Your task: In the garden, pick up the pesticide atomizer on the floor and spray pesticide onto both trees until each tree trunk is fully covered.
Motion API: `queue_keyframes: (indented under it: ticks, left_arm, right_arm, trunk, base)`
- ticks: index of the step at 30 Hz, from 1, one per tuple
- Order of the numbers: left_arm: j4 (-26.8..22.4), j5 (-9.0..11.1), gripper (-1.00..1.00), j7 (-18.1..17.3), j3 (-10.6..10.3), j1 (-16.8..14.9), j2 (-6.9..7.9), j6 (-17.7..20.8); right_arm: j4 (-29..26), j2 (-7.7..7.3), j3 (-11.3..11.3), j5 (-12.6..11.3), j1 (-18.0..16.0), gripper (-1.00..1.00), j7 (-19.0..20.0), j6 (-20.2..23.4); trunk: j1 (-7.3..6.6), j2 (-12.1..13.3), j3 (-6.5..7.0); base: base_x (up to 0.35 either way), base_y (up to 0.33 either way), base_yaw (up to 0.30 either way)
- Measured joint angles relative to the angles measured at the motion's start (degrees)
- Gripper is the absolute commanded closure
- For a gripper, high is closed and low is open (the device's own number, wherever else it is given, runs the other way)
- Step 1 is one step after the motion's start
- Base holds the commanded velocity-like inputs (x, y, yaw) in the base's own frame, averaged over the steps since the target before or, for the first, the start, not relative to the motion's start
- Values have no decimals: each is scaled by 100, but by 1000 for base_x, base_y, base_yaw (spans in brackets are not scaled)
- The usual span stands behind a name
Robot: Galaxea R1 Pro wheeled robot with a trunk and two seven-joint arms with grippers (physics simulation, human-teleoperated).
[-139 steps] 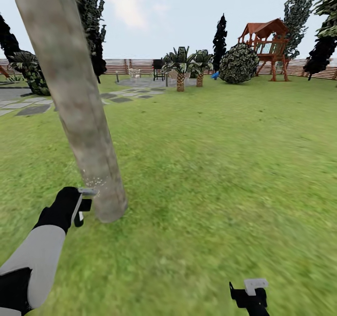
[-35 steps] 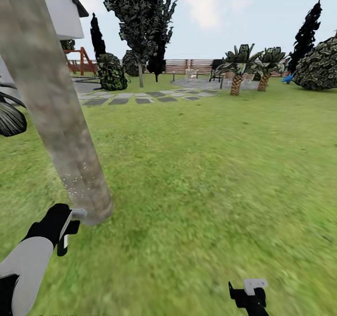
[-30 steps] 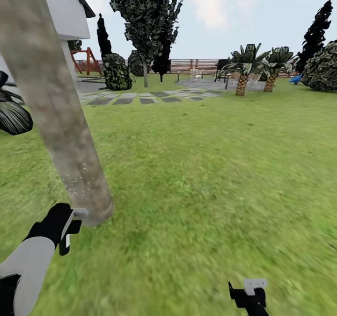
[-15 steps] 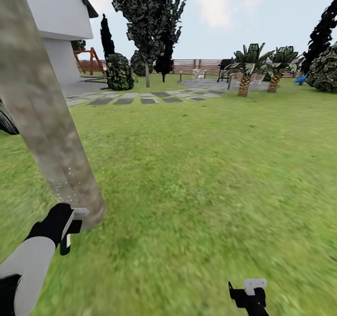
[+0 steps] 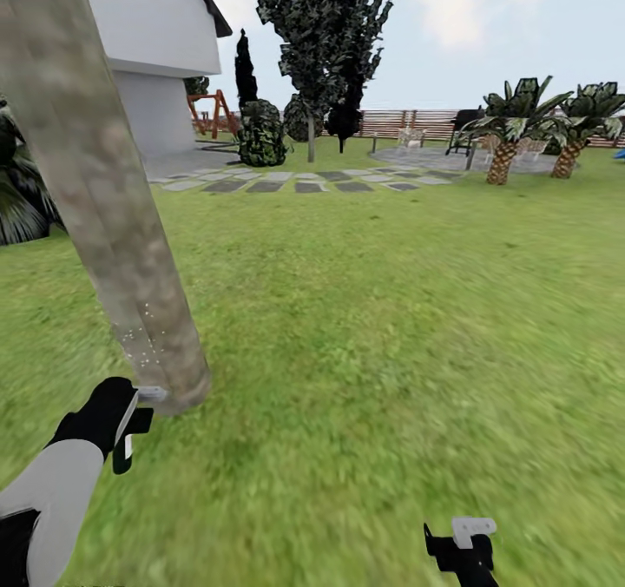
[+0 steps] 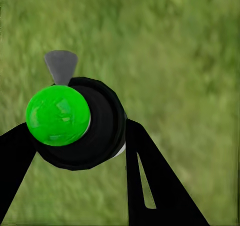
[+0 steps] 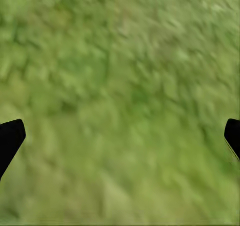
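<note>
Left gripper [image 5: 130, 413] clamped on the pesticide atomizer [image 6: 80, 123] — nozzle just beside the tree trunk [image 5: 113, 222], speckled at seven o'clock. Right gripper [image 5: 464, 544] spread wide, empty.

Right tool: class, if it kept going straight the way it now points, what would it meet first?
The lawn. The right tool hangs low with its two fingers spread wide over bare grass, nothing between them, so it would most likely meet the ground first; how far off that is cannot be told.
</note>
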Motion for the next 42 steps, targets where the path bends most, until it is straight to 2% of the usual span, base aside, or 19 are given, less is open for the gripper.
queue_keyframes:
  ticks: [5, 23, 36, 42]
  left_arm:
    - [2, 2, 100, 0, 0, 0, -5, 0]
    - [7, -5, 100, 0, 0, -1, -10, -1]
    - [12, -5, 100, 0, -16, 0, -8, 5]
    - [54, -31, 100, -23, 5, -1, 83, -2]
  right_arm:
    - [-1, 0, 0, 0, 0, -100, 0, -3]
    - [-2, -2, 0, 0, 1, -100, 0, -3]
    - [-1, 0, 0, 0, 0, -100, 0, -1]
    - [-2, -1, 0, 0, 1, -100, 0, -2]
  trunk:
    - [0, 0, 0]
    - [0, 0, 0]
    - [1, 0, 0]
    - [1, 0, 0]
  base:
    - [234, -202, 239]
    - [191, -223, 17]
    - [163, -239, 219]
    - [125, -260, 170]
